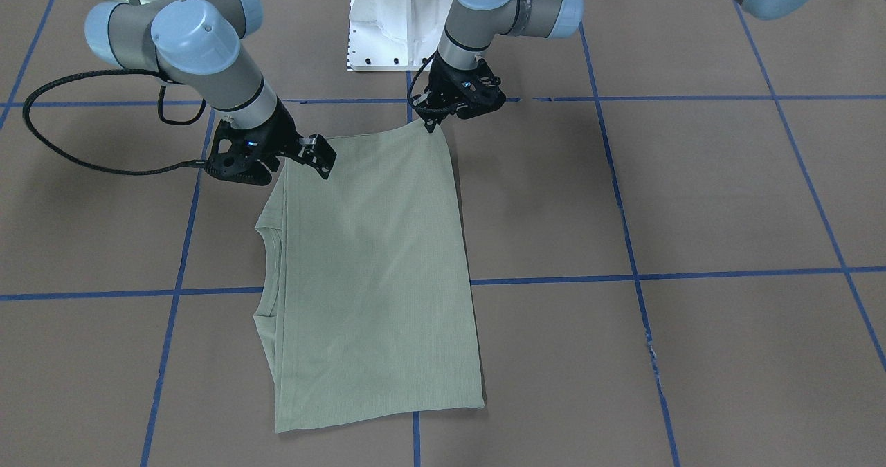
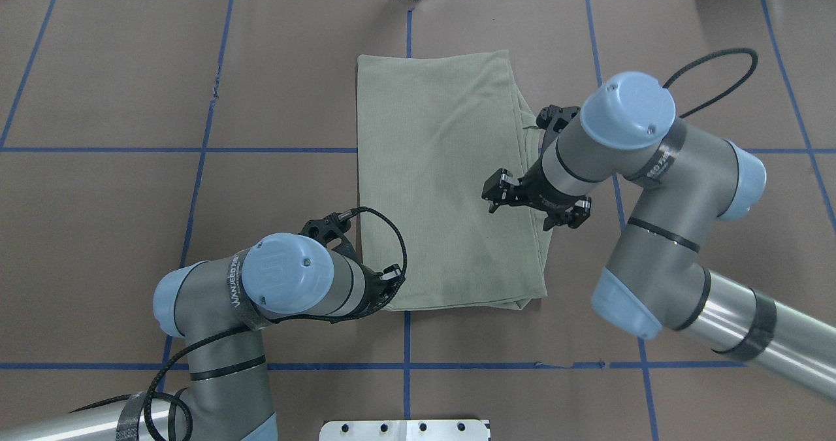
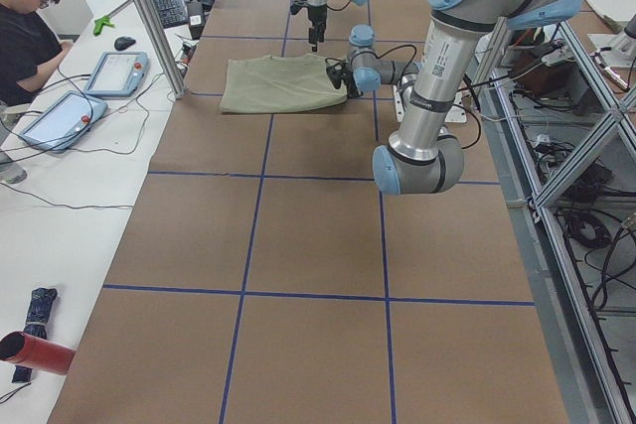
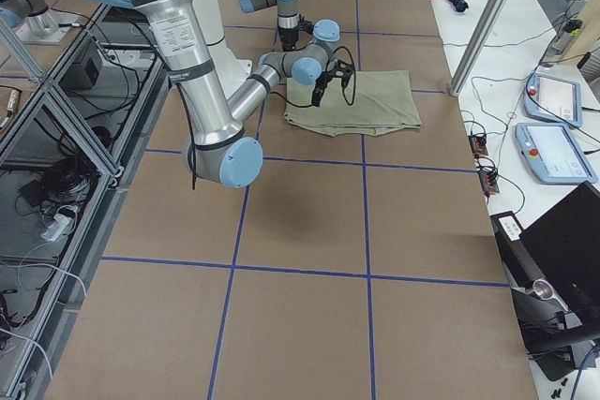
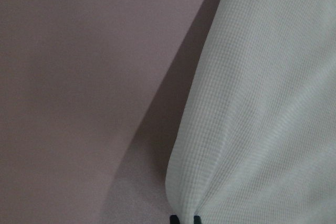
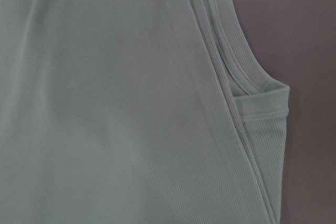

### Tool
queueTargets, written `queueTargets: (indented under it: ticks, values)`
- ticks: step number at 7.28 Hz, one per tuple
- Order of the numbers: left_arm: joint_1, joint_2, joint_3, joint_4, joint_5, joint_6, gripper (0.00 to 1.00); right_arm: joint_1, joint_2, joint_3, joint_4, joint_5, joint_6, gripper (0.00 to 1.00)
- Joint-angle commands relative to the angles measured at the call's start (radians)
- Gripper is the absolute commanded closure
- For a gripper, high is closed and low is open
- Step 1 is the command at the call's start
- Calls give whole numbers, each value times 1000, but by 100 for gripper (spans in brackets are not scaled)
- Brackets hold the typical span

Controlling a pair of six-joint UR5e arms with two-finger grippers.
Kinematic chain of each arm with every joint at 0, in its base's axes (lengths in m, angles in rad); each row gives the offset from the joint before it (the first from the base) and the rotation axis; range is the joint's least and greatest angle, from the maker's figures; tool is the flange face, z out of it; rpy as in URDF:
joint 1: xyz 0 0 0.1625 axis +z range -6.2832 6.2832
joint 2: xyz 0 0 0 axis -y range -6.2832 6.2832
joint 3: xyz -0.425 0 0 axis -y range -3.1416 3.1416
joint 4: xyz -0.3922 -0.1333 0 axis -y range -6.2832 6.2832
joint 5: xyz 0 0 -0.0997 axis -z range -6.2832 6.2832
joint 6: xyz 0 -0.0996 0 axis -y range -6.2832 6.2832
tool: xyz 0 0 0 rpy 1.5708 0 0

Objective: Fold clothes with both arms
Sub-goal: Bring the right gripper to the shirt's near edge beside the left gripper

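Folding looks well advanced. The shirt [image 2: 444, 179] lies as a neat layered rectangle on the table [image 2: 130, 232], midway across its width and running from near the robot's side towards the far edge. No sleeve shows, so both seem tucked inside. The top layer stops just short of the neckline [image 1: 261, 266], which peeks out along the side towards the robot's right.

The left gripper [image 1: 430, 122] is clamped on the corner of the shirt nearest the robot and on its left. Its wrist view shows the knit bunched between the fingertips and lifted a little off the surface. The right gripper [image 2: 496, 193] hangs over the cloth near the neckline side with its jaws apart, holding nothing.

What is left is probably one more fold to make a smaller packet, and the right side has yet to take hold.
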Motion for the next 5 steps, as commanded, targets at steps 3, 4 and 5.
queueTargets:
  ticks: [3,4,5]
  values:
    - [3,-7,-5,3,-2,0,100,-207,-128,66,1,-229,349,0]
    - [3,-7,-2,0,-2,0,100,-221,-128,51,1,-239,373,0]
    - [3,-10,-3,1,-2,0,100,-233,-127,25,1,-243,373,0]
